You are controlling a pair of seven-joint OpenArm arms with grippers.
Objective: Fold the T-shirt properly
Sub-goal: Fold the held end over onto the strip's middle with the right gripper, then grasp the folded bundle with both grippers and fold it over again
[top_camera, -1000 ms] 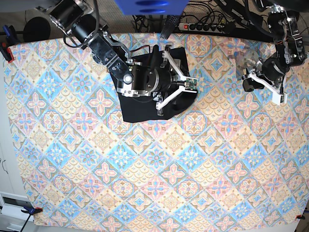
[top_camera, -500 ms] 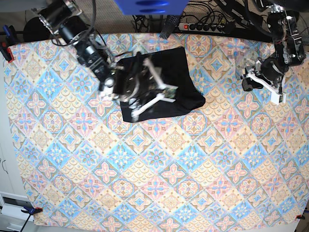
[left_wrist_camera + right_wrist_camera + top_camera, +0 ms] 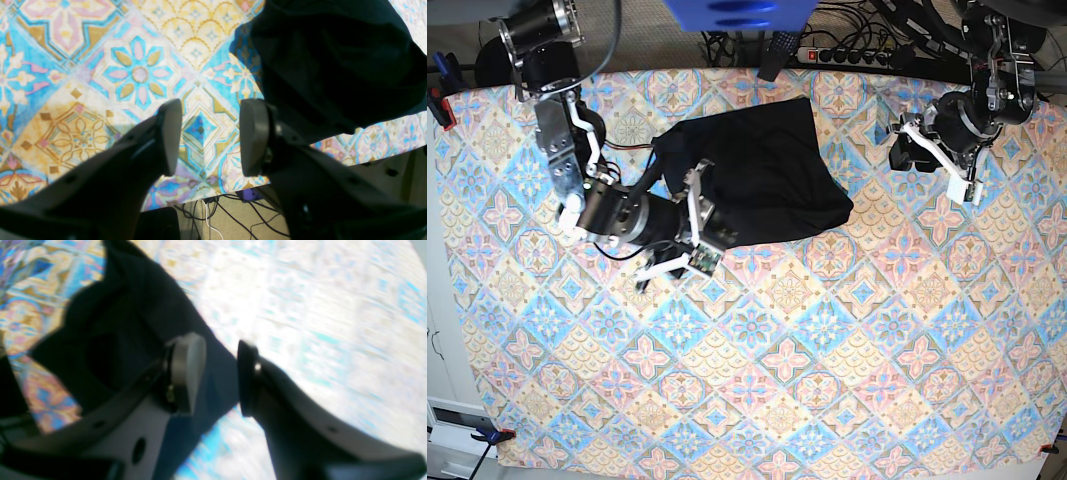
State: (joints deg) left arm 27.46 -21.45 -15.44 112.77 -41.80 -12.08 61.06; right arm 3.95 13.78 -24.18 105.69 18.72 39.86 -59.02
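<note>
Black T-shirt (image 3: 767, 175) lying bunched on patterned tablecloth (image 3: 827, 380), far centre. Right gripper (image 3: 685, 238) at garment's near-left edge, jaws parted, nothing visibly clamped; wrist view blurred. Left gripper (image 3: 935, 160) right of garment, apart from it, jaws parted over bare cloth, empty.

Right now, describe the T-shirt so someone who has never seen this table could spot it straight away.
Start from the table covered in a bright blue, pink and yellow tile pattern. Look to its far middle, near the edge with the power strip. There lies the T-shirt, a rumpled, partly folded dark patch with the right gripper at its near left corner. It is the only plain black, unpatterned thing on the cloth.
</note>
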